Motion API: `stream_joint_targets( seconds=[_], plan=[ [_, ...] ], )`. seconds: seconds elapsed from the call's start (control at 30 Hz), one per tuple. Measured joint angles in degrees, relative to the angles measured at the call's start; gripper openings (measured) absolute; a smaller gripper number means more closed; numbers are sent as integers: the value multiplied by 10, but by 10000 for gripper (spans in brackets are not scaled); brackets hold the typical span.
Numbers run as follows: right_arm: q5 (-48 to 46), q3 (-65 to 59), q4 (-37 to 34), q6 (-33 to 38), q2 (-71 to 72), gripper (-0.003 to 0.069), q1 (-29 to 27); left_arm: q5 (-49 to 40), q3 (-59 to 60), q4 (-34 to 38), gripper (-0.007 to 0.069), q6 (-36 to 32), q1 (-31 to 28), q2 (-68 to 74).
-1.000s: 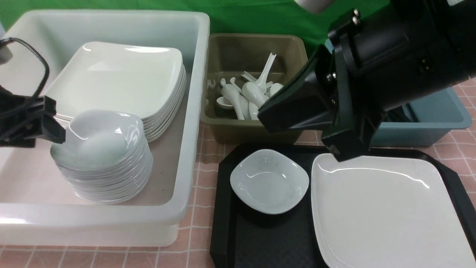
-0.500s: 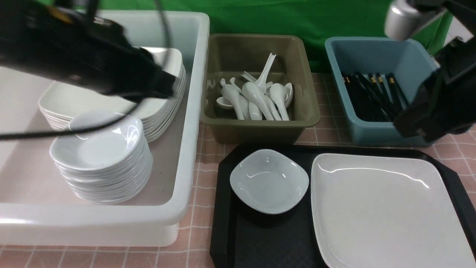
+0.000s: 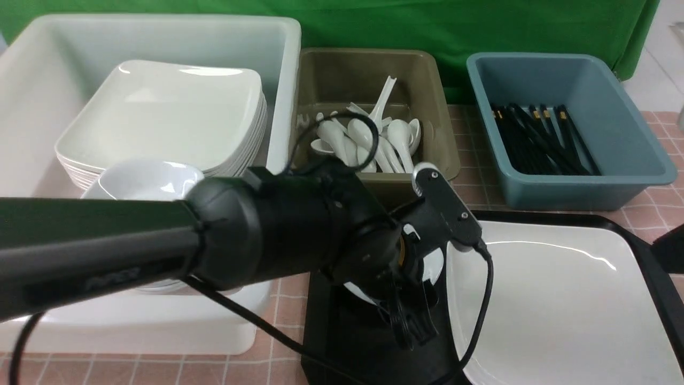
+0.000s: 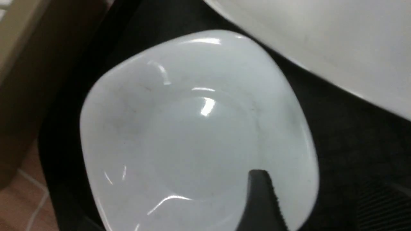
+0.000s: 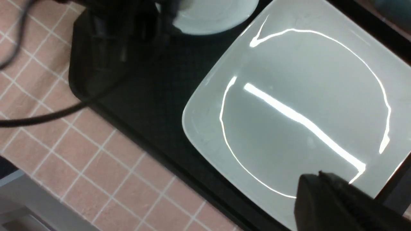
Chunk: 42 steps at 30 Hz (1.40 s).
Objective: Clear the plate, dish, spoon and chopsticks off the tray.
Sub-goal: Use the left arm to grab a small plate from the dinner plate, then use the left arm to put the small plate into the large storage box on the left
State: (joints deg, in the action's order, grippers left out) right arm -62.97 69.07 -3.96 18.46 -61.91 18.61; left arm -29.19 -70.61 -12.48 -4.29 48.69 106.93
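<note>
Your glossy rounded-square plate [image 3: 561,321] and small greyish dish [image 4: 192,128] lie apart on the finely textured black tray [image 5: 138,96]. Left fingers [image 4: 261,199] hang over the dish's edge and right fingers [image 5: 334,202] over the plate's corner. The left pair is apart, the right pair together.

The left arm [image 3: 256,240] stretches across rightward, its left end effector [image 3: 412,329] pointing down; the right end effector [image 3: 670,248] is barely visible.

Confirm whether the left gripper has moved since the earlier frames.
Yes: the left gripper swung right, from over the white tub to the small dish on the tray.
</note>
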Motion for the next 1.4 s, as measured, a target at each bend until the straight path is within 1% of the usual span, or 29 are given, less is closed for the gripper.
stream_joint_targets(
  seconds=[0.07, 0.13, 0.23, 0.33, 0.37, 0.5, 0.57, 0.63, 0.7, 0.83, 0.87, 0.9, 0.97, 1.07, 1.13, 1.23, 1.27, 1.33, 1.37, 1.4],
  plan=[
    [5, -1, 0, 0, 16, 30, 0, 8, 0, -14, 477, 3, -1, 24],
    [11, -1, 0, 0, 27, 30, 0, 13, 0, -25, 503, 3, -2, 38],
    [16, -3, 0, 0, 35, 30, 0, 27, 0, -43, 512, 3, -4, 54],
    [17, -3, 0, 0, 36, 30, 0, 42, -1, -48, 496, 3, -8, 61],
    [17, -4, 0, 0, 36, 30, 0, 48, -1, -49, 475, 3, -10, 63],
    [17, -4, -1, 0, 36, 30, 0, 54, -1, -51, 340, 4, -15, 66],
    [17, -4, -1, 0, 36, 30, 0, 51, -1, -50, 230, 5, -18, 67],
    [17, -4, -1, 0, 36, 30, 0, 55, -5, -53, 139, 5, -20, 67],
    [19, -4, -1, 0, 36, 30, 0, 50, -13, -54, 110, 15, -22, 62],
    [21, -4, -1, 0, 36, 30, 0, 20, -32, -42, 80, 29, -22, 51],
    [22, -4, -1, 0, 36, 30, 0, -8, -47, -25, 64, 33, -22, 40],
    [23, -4, -1, 0, 36, 30, 0, -15, -51, -21, 57, 33, -22, 35],
    [38, -4, -3, 0, 36, 30, 0, -74, -82, 6, 24, 43, -23, 2],
    [53, -4, -14, 1, 36, 30, 0, -111, -108, 19, 15, 46, -24, -29],
    [78, -4, -53, 14, 36, 30, 0, -144, -139, 14, 13, 46, -25, -73],
    [129, -4, -155, 71, 32, 30, 6, -174, -162, -2, 14, 47, -43, -136],
    [142, -4, -189, 93, 27, 30, 12, -181, -164, -7, 14, 49, -56, -157],
    [155, 6, -233, 119, 9, 30, 28, -194, -164, -10, 14, 52, -94, -191],
    [158, 15, -247, 126, -5, 30, 39, -207, -164, -11, 14, 53, -113, -207],
    [158, 15, -249, 126, -5, 30, 42, -213, -164, -12, 14, 54, -117, -210]
  ],
)
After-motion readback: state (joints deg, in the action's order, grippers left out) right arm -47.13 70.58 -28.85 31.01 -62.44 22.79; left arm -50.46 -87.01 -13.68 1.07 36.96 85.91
